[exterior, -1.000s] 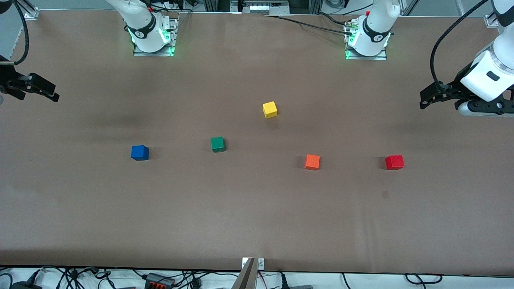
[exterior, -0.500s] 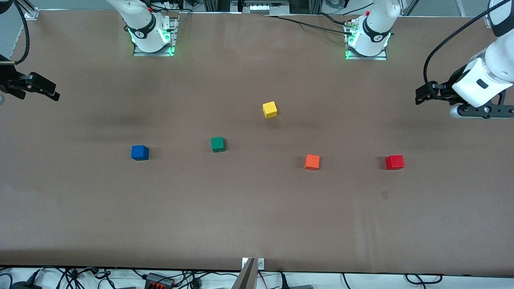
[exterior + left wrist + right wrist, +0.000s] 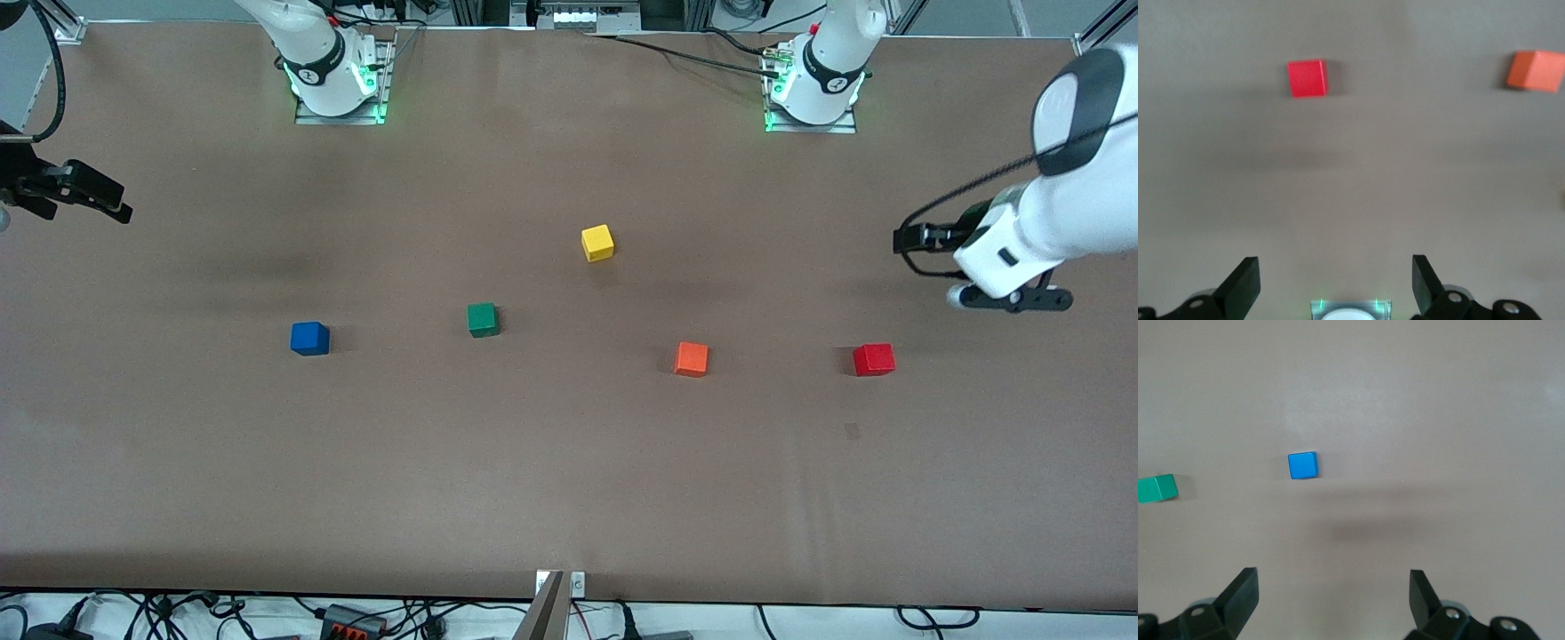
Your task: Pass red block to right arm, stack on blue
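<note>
While the red block (image 3: 873,359) sits untouched on the table (image 3: 569,480) at the left arm's end, the front view shows the left gripper (image 3: 909,240) hanging in the air over bare table just beside the red block, toward the bases. The orange cube (image 3: 691,358) lies beside the red block toward the right arm's end, the green cube (image 3: 482,319) lies between the orange cube and the blue cube (image 3: 309,338), and the yellow cube (image 3: 597,243) is farther from the front camera than the red block. The right gripper (image 3: 89,197) waits at the right arm's end of the table, well apart from the red block.

In the left wrist view, the left gripper (image 3: 1331,287) has its fingers (image 3: 1245,283) spread wide with nothing between them; the red block (image 3: 1307,78) lies ahead of them on the table, and the orange cube (image 3: 1537,71) lies beside it.

In the right wrist view, the right gripper (image 3: 1331,600) is likewise spread wide and empty, looking down on the blue cube (image 3: 1302,465) and the green cube (image 3: 1157,487).

I judge the step in hand to be the left arm's reach for the pickup; nothing is grasped or handed over yet. The next move calls for bringing the spread fingers squarely over the red block, lowering so they straddle it, then closing.
</note>
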`<action>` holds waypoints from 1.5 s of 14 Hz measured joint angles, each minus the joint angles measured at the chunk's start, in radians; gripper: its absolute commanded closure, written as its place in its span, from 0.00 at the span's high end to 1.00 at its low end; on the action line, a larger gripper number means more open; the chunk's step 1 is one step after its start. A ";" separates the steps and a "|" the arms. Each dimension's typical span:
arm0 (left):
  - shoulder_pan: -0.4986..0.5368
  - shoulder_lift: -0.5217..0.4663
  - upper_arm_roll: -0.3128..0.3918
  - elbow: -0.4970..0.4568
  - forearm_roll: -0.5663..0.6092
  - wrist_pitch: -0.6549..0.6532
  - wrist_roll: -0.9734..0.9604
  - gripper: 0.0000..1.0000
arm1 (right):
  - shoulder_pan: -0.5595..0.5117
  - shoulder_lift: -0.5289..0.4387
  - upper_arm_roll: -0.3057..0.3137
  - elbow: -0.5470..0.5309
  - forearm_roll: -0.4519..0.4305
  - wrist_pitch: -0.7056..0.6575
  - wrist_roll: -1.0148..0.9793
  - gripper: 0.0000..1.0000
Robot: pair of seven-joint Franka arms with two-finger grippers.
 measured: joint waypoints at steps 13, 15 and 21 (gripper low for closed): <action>0.087 0.294 0.003 -0.205 0.056 0.714 0.101 1.00 | 0.000 -0.002 0.004 0.000 0.000 0.010 -0.001 1.00; 0.092 0.328 0.003 -0.205 0.056 0.740 0.106 1.00 | 0.000 -0.008 0.005 0.000 0.000 0.010 -0.001 1.00; 0.091 0.368 0.002 -0.205 0.056 0.771 0.107 0.48 | 0.000 -0.013 0.006 -0.015 -0.001 0.010 -0.001 1.00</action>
